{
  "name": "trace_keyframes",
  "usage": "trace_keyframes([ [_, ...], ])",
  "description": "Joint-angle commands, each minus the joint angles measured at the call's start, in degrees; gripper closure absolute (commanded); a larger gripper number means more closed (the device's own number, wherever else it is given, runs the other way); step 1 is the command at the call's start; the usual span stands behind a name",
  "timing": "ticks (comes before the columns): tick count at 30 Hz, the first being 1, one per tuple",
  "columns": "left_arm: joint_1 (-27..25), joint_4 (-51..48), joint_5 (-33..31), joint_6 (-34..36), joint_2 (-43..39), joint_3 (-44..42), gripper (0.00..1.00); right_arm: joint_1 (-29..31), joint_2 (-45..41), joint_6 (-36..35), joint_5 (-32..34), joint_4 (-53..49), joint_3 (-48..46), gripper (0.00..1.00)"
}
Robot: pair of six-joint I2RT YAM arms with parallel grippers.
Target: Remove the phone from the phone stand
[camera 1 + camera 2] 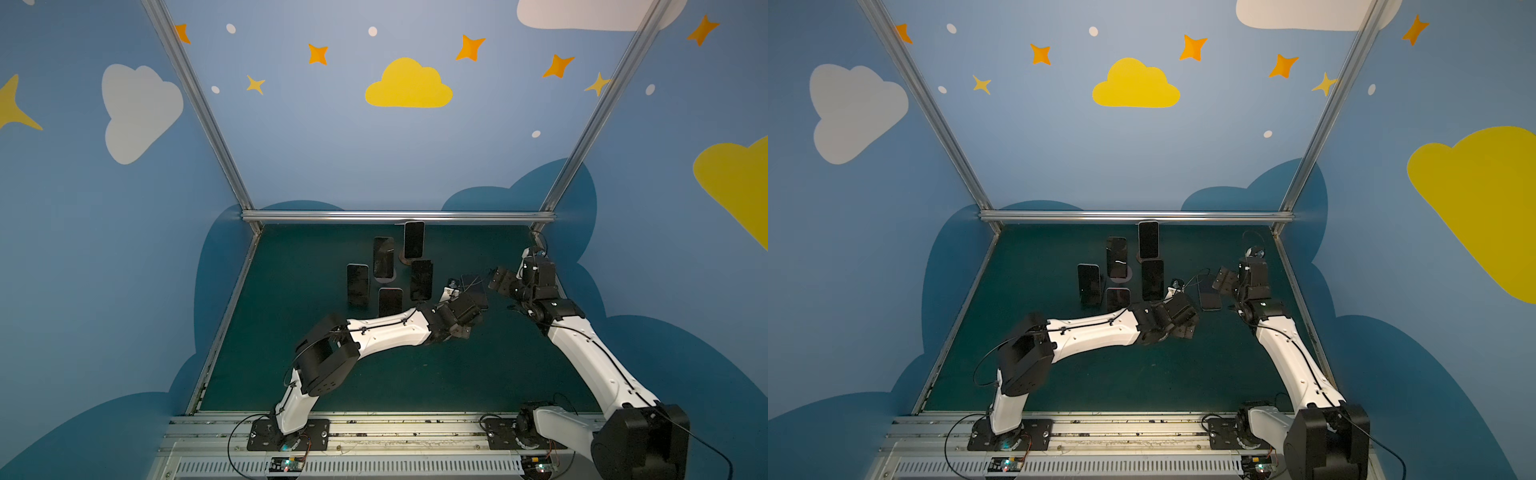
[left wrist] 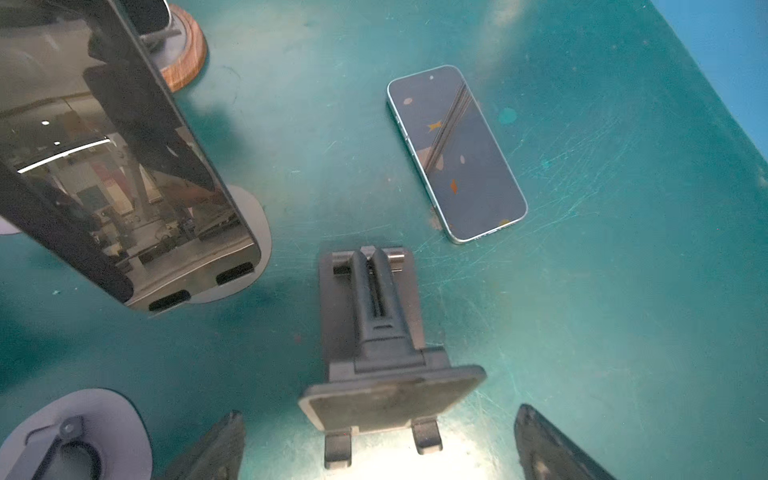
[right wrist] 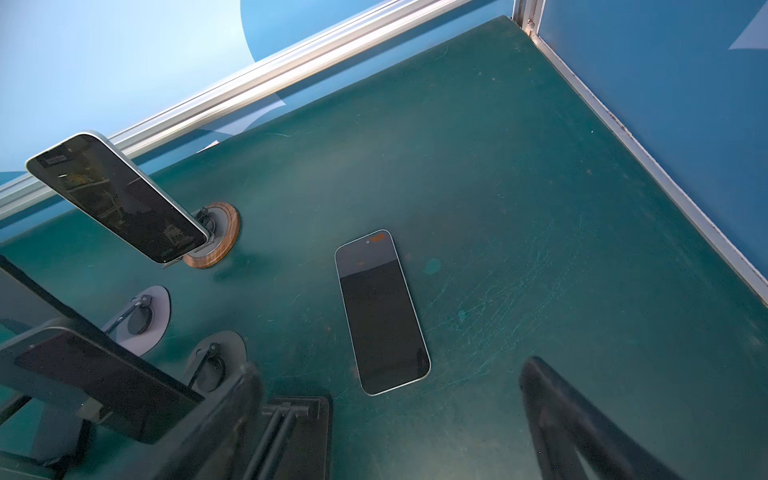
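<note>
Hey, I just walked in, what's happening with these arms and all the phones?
Phones are being taken off their stands. One phone lies flat on the green table, and nothing holds it. The left gripper hovers over an empty black stand with its jaws open. The right gripper is close by that phone, jaws open too. Several other phones sit on stands nearby.

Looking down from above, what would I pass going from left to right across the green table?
In a top view: leftmost propped-up phone → left claw, open → phone lying flat → right claw, open. The other propped phones overlap, so I skip them.
</note>
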Motion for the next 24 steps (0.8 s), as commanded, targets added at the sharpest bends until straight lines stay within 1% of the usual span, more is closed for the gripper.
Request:
trace_keyframes([
  [1,-0.15,0.81,1.66,0.3,1.92,0.26,0.0,-0.21,-1.34,0.29,0.19,0.6,0.02,0.03],
  [7,-0.34,4.51,1.0,1.96,3.15,-0.46,0.0,-0.3,-1.12,0.45,0.3,0.83,-0.15,0.03],
  [12,-0.34,5.23,-2.09,2.55,4.26,0.2,0.05,-0.29,-1.04,0.51,0.3,0.95,-0.33,0.04],
  [17,-0.25,5.94,-4.27,3.34,5.39,0.52,0.08,-0.29,-1.41,0.65,0.43,1.1,-0.6,0.03],
  [22,-0.26,7.01,-4.35,3.68,5.65,0.02,0.15,-0.32,-1.72,0.65,0.43,1.25,-0.69,0.04],
  [24,-0.25,7.33,-4.15,3.99,5.59,-0.19,0.2,-0.3,-2.0,0.64,0.48,1.22,-0.78,0.04],
])
